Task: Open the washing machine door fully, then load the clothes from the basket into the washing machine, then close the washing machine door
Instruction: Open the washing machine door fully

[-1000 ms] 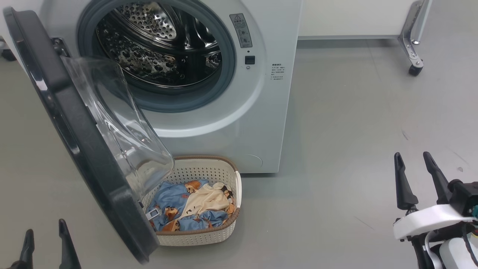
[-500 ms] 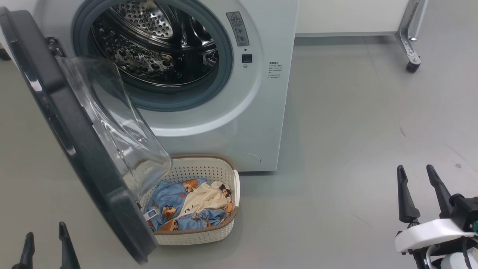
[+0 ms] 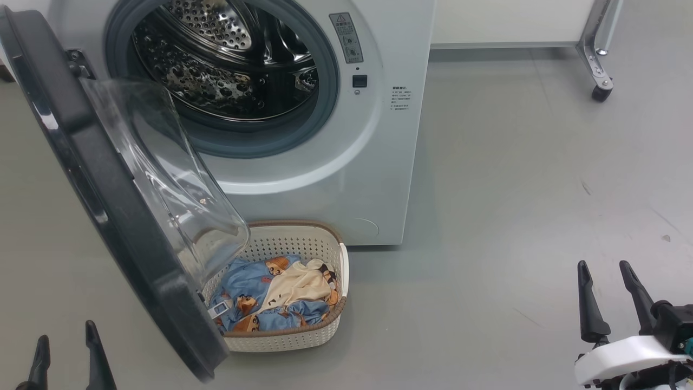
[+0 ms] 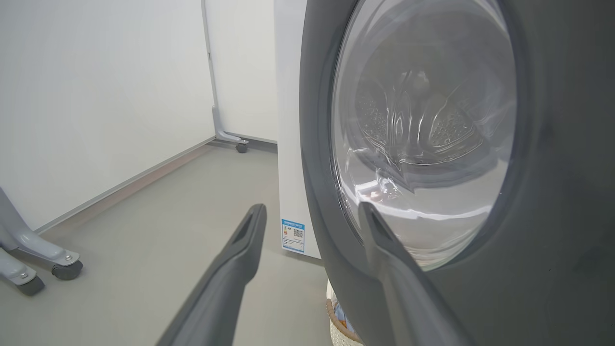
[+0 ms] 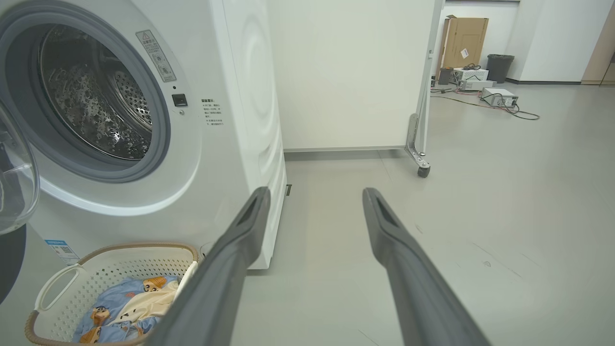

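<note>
The washing machine door [image 3: 103, 189] stands swung open across the left of the frame. Its glass bowl overhangs the basket [image 3: 292, 338], which sits at lower centre on the floor [image 3: 487, 216], just in front of the washing machine [image 3: 335, 179]. The clothes [image 3: 254, 295] lie heaped inside the basket. The left claw [image 3: 66, 331], lower left, and the right claw [image 3: 602, 264], lower right, are both spread apart, holding nothing.
</note>
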Robot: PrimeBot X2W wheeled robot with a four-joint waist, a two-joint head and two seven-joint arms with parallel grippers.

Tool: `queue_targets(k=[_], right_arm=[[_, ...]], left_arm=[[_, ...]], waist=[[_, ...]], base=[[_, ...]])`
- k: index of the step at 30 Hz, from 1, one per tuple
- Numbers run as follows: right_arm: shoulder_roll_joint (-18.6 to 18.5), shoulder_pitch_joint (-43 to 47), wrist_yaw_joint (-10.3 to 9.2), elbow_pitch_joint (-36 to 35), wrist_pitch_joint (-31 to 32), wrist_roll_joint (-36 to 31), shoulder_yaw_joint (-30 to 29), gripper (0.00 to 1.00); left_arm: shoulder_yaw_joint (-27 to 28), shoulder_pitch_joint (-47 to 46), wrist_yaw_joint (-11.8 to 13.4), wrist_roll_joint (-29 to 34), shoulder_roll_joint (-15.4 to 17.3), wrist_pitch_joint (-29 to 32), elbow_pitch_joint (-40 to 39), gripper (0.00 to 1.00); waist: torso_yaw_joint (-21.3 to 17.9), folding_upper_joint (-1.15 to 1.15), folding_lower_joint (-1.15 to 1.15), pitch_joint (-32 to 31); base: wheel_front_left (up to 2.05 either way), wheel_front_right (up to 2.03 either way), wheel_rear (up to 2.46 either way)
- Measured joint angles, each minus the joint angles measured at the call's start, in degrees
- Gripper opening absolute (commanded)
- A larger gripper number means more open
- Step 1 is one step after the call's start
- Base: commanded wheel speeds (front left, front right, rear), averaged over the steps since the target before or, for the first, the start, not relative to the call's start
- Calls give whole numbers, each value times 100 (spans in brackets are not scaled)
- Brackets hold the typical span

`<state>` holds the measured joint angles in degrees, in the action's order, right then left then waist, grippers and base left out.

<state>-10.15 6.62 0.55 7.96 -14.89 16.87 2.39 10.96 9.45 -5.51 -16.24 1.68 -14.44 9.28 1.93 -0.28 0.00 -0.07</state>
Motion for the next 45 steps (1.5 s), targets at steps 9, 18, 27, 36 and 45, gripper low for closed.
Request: queue_targets(k=[9,18,27,36,45], right_arm=[[120,101,174,335,0,-156,-110,100],[232,99,292,372,0,-276,-253,100],[297,93,375,408,0,-388,-389,100],[341,90,466,447,0,-483,-494,100],[393,90,495,458,0,-543,-595,100]], left_arm=[[-13,-1,-1,0,0,0,-18,100],[-13,-1,-1,0,0,0,-20,100],[-22,-1,-1,0,0,0,-22,100],[-70,-2,-2,-26,1,0,2,0],[214,-110,216,-297,-1,0,-488,0]], waist=[[45,0,0,33],[100,0,0,54],[138,0,0,63],[152,0,1,58],[179,0,0,64]], base=[[0,0,0],[0,0,0],[0,0,0],[0,0,0],[0,0,0]])
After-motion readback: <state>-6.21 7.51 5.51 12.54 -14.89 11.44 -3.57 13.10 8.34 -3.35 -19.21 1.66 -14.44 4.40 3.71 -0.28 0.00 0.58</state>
